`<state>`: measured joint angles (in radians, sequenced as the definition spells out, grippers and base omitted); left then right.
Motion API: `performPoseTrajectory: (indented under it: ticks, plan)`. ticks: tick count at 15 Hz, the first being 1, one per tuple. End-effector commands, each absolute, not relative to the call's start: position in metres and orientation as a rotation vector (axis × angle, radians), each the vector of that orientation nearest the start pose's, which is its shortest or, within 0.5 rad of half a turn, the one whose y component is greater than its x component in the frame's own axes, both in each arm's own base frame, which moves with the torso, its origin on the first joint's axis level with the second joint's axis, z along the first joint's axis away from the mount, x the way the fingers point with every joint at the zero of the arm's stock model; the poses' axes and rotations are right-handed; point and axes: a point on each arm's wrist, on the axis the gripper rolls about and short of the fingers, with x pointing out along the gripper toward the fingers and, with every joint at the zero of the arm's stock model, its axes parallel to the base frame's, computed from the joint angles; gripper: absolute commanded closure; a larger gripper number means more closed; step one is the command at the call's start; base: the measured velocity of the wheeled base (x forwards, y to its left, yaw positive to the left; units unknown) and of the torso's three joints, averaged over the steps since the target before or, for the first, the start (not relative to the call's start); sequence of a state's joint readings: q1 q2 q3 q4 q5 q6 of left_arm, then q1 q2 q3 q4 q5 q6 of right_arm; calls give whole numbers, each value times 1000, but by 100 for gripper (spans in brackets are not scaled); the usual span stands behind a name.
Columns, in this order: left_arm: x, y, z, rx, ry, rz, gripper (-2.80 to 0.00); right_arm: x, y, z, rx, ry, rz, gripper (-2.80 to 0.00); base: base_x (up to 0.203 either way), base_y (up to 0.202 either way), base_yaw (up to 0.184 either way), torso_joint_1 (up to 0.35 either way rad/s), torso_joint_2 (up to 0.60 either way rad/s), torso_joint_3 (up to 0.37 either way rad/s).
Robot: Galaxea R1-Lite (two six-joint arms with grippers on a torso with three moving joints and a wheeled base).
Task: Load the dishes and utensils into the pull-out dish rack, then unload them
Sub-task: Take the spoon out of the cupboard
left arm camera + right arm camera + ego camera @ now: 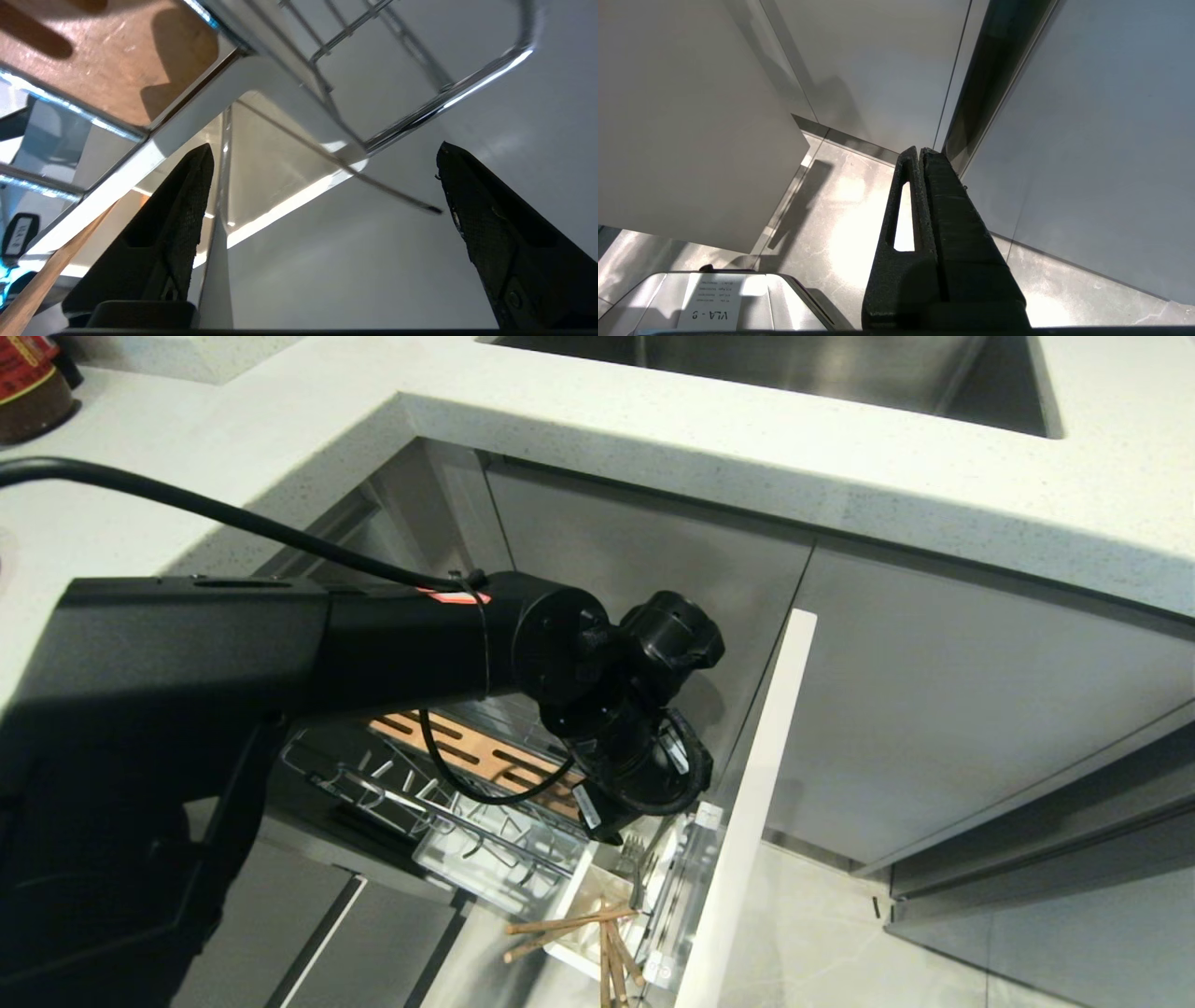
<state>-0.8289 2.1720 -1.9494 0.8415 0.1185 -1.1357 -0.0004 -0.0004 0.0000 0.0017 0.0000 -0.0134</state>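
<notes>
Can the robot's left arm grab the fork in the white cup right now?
Probably yes. The left gripper hangs open right above the white cutlery cup, and the fork stands there with nothing covering it. The chopsticks lean close by.

1. The pull-out dish rack [439, 793] stands drawn out under the countertop [653, 420], whose overhang closes off the room above the rack's inner end.
2. The left arm [280, 644] reaches across the rack and fills most of the air over it; its black cable [467, 784] loops down over the wooden strip [467, 756].
3. The left gripper [322, 186] hangs, jaws spread wide, over the white cutlery cup [597, 896], so the way down into the cup is largely taken.
4. The chopsticks [569, 924] lie splayed across the cup's mouth, beside the fork [635, 859].
5. The door front [756, 784] walls the rack's outer side.
6. Beyond that door the floor [803, 933] lies open.
</notes>
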Motion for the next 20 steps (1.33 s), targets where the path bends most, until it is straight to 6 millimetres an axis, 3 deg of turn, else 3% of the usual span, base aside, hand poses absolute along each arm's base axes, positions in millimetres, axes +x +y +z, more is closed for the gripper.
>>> performPoseTrajectory:
  ticks: [1,6,20]
  plan:
    - [273,-299,192,-506,1171,-16,-280,-23,0,75,-14,2,-1,0,0,0,0,0,0,0]
    - [266,-298,195,-484,1187,-8,-280,-23,0,75,-14,1,-1,0,0,0,0,0,0,0]
    - [271,-298,189,-456,1147,33,-280,-23,0,75,-14,1,-2,0,0,0,0,0,0,0]
